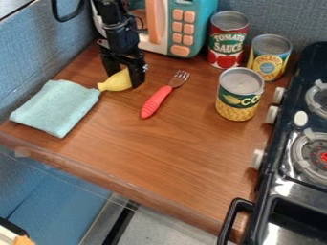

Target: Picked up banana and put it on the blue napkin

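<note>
a black handle (234,213) sits nearest. i can't tell if my gripper (123,79) pinches the banana (116,82); an off-centre hold could let it swivel loose.

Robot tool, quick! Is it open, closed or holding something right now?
Tool: right at the banana, but I can't tell whether it's open or gripping it.

Bright, fairly even light; soft shade on the counter (182,153) close by the gripper (123,80); glare on the stove (290,189), well apart from it; paler shine on the can lids (242,81), between the two; light source unclear.
</note>
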Controlling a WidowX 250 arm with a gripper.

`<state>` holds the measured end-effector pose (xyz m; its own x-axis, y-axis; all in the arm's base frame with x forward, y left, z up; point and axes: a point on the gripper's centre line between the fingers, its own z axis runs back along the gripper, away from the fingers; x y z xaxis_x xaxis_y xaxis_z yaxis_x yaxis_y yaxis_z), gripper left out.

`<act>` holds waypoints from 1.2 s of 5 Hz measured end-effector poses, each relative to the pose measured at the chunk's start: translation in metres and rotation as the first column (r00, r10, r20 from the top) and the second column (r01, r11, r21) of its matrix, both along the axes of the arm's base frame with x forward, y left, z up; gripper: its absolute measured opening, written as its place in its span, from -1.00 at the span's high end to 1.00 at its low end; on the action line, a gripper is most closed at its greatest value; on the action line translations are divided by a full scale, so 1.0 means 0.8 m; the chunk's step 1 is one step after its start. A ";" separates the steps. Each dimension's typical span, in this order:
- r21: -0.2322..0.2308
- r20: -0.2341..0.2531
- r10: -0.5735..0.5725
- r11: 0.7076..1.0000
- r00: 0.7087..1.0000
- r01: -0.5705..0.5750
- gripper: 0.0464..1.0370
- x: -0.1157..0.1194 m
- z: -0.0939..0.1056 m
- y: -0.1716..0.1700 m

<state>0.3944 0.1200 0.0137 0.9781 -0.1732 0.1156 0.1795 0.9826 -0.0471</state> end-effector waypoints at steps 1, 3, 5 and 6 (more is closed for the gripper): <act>0.001 0.001 0.002 1.000 1.000 -0.002 -0.22 0.000 0.001 0.000; -0.008 0.067 -0.006 1.000 0.998 0.007 0.03 0.005 0.030 0.001; -0.013 0.141 0.058 0.998 0.988 -0.057 0.03 -0.056 0.101 0.050; 0.006 0.079 0.074 0.997 0.994 -0.074 0.03 -0.096 0.074 0.071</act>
